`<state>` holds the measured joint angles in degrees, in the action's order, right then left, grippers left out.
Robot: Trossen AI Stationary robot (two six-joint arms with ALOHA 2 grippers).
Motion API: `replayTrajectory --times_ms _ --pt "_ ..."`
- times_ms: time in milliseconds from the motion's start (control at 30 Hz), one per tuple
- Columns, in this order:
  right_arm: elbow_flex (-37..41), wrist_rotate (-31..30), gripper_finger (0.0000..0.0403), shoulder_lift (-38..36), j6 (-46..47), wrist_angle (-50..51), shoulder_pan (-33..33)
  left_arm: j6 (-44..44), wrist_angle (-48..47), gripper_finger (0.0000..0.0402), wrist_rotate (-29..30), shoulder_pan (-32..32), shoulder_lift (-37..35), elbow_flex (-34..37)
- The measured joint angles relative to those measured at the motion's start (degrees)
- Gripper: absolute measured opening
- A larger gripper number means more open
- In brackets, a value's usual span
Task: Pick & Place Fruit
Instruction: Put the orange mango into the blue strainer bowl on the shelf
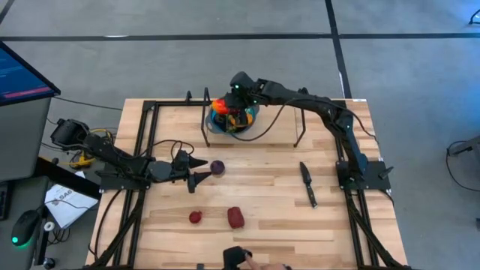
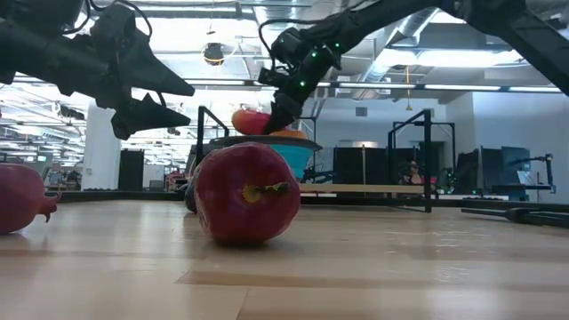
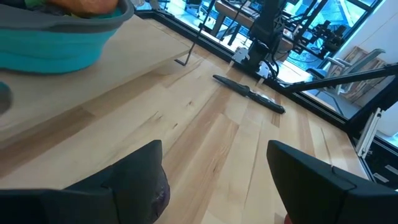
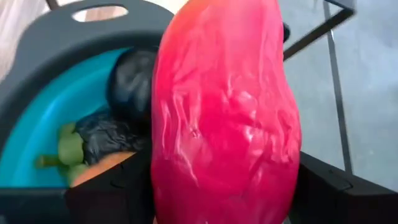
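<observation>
The right gripper (image 1: 228,106) clamps a large red-orange fruit (image 4: 227,112) over the blue bowl (image 1: 251,118) near the table's far edge. It looks light, wrinkled and slippery; grip across its middle. The left gripper (image 1: 201,170) hangs open beside a purple fruit (image 1: 217,166) mid-table.

Evenly and brightly lit from overhead across the wooden table (image 1: 262,187) in the high view, with only short, soft shadows hugging the maroon fruit (image 1: 235,217) and the knife (image 1: 307,183). Strongly backlit in the low view, ceiling strip lights blown out to white behind the blue bowl (image 2: 289,153), glare pooling on the tabletop in front of the red apple (image 2: 246,193), the near boards smeared out of focus. Close and blurred in the right wrist view, pale sheen on the wrinkled skin of the red-orange fruit (image 4: 227,118) filling most of the frame.
</observation>
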<state>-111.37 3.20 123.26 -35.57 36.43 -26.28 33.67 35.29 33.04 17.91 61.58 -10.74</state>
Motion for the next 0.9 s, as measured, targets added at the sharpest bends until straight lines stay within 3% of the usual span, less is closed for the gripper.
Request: replayTrajectory --times_ms 533,900 --pt "-0.11 1.88 0.0262 -0.63 0.02 5.52 -0.75 -0.24 0.37 0.0285 0.00 0.00 0.02 0.00" --pt "-0.11 1.90 0.0326 -0.63 0.00 6.47 -0.79 -0.35 0.35 0.0285 -0.02 0.00 0.01 0.00"
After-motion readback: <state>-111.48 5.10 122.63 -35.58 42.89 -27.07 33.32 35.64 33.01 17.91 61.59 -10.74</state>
